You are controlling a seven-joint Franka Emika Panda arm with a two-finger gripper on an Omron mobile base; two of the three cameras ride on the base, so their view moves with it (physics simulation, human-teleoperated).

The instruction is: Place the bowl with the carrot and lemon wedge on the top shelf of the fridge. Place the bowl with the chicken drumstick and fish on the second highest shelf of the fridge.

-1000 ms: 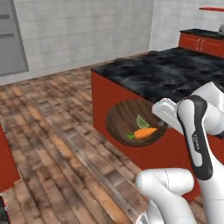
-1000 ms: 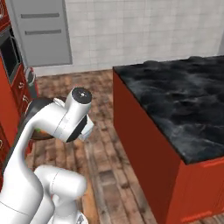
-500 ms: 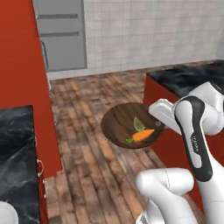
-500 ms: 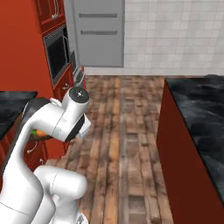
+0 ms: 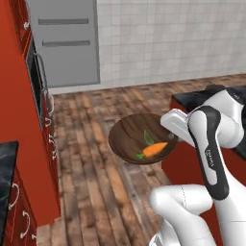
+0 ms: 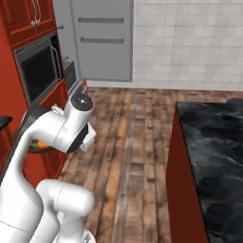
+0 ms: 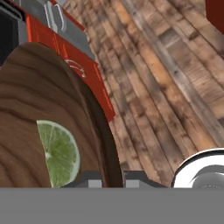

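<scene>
The bowl with the carrot and lemon wedge (image 5: pixel 139 138) is clamped at its rim by the gripper (image 5: pixel 170 129), the fridge (image 5: pixel 65 41) far ahead.

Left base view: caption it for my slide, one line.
Pincer carries the wooden bowl, with carrot and lemon wedge, above the plank floor.

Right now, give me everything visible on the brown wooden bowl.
The brown wooden bowl is wide, shallow and round, dark wood with clear grain. It is carried in the air above the plank floor, roughly level, tipped slightly toward the left base camera, touching no counter. The gripper is clamped on its rim, one of the fingers on each side of the wall. Inside lie the carrot, with its green stem, and the lemon wedge.
</scene>
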